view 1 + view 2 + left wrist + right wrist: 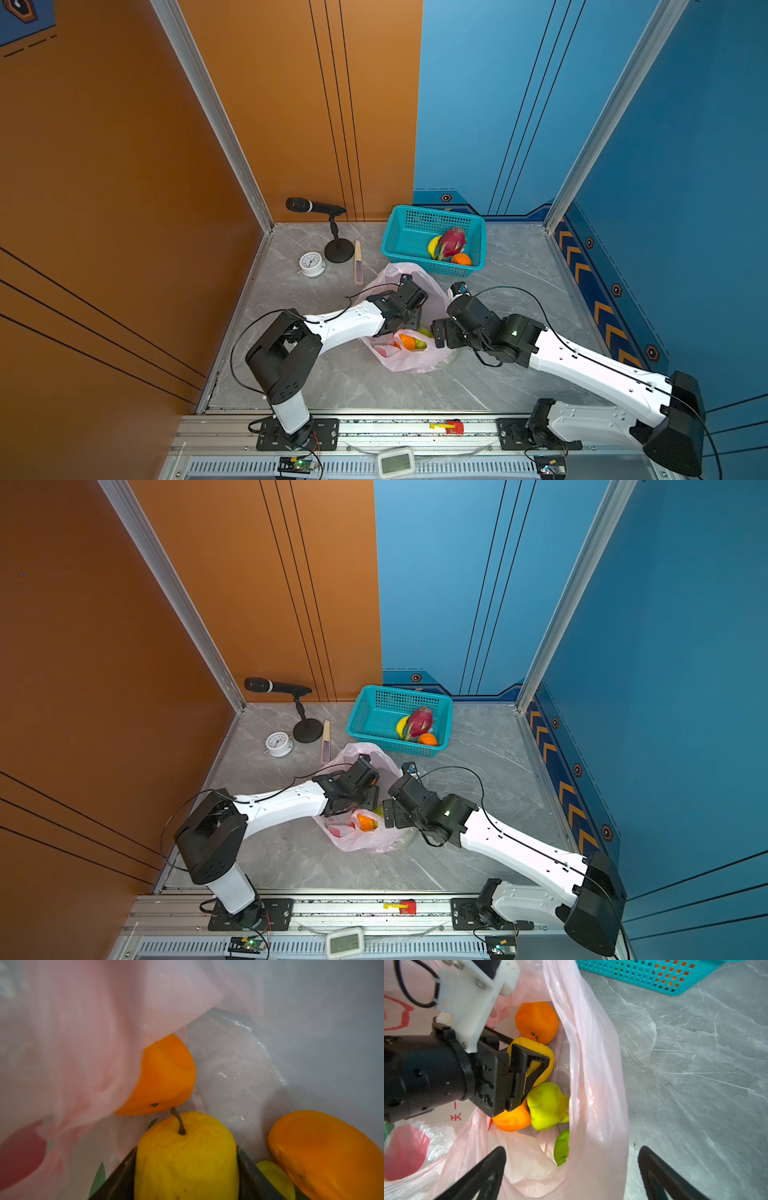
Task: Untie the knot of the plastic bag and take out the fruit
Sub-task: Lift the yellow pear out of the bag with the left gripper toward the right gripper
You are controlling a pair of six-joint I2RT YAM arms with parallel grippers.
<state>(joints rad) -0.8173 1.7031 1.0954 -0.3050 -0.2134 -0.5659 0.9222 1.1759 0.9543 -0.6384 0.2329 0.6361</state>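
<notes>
Reaching into the open mouth of the bag (415,361), the left gripper (531,1050) is clamped on the yellow fruit (187,1163). Its two dark fingers (249,1178) press against opposite sides, and the stem points away from the wrist. An orange (536,1021) touches the yellow fruit at the stem end. A second orange (512,1120) shows from behind the gripper's body, beside the pear (548,1105), and a green fruit (562,1147) is half hidden by the bag's wall. The right gripper (572,1150) hangs spread wide, grasping nothing, with one finger over the bag's mouth, the other outside over the table (695,1084), and the pink wall between them. The bag lies on the table between the arms, just before the basket (395,232), which holds the dragon fruit (452,242) and banana (433,246).
</notes>
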